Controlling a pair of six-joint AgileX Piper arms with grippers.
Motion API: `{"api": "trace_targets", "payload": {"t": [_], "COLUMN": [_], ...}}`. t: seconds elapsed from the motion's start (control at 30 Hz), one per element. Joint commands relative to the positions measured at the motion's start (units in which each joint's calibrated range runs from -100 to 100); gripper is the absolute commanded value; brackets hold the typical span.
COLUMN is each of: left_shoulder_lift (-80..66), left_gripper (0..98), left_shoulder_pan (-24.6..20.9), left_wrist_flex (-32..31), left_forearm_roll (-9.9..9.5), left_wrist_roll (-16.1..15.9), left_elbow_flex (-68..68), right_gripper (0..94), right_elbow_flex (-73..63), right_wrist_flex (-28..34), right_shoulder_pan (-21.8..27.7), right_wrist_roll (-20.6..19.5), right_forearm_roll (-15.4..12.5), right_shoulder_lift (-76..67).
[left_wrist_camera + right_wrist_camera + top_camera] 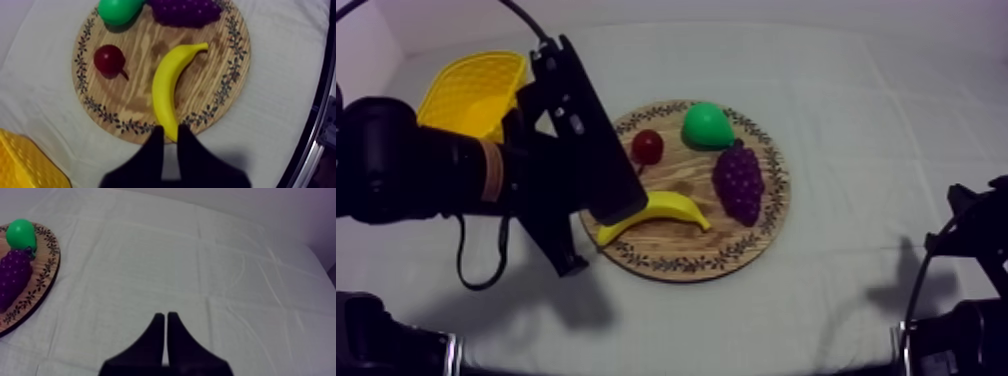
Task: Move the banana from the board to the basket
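The yellow banana [661, 211] lies on the round wooden board [681, 252], along its near left part. My left arm reaches over the board's left edge, and my left gripper [627, 213] is at the banana's left end. In the left wrist view the banana [167, 87] points at my left gripper [170, 132], whose black fingers [156, 145] stand a little apart, open, with the banana's near end right at their tips. The yellow basket [471, 92] stands at the far left, beyond the arm. My right gripper [165, 316] is shut over bare cloth.
On the board also lie a green pear [706, 126], purple grapes [739, 181] and a small red fruit [647, 147]. A corner of the basket [25, 165] is beside the board [215, 75]. The right arm [966, 225] rests at the table's right.
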Motion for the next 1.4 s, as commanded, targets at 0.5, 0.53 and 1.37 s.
{"api": "trace_targets", "payload": {"t": [0.5,0.53,1.37], "left_shoulder_lift": [-0.05,0.3,24.33], "left_gripper": [68.9,68.8,64.8], "left_shoulder_pan": [-0.18,-0.22,-2.51], "left_wrist_flex": [-0.51,-0.79,0.66], "left_forearm_roll": [0.99,1.03,2.58], "left_wrist_roll": [0.27,0.22,-1.34], "left_elbow_flex": [2.39,2.46,-10.71], "right_gripper": [0.3,0.3,0.3], "right_elbow_flex": [0.02,0.02,0.02], "right_wrist_flex": [0.0,0.0,0.0], "right_shoulder_pan": [-0.01,-0.01,-0.01], "right_wrist_roll": [0.01,0.01,0.01], "right_forearm_roll": [0.01,0.01,0.01], "right_shoulder_lift": [-0.02,-0.02,-0.02]}}
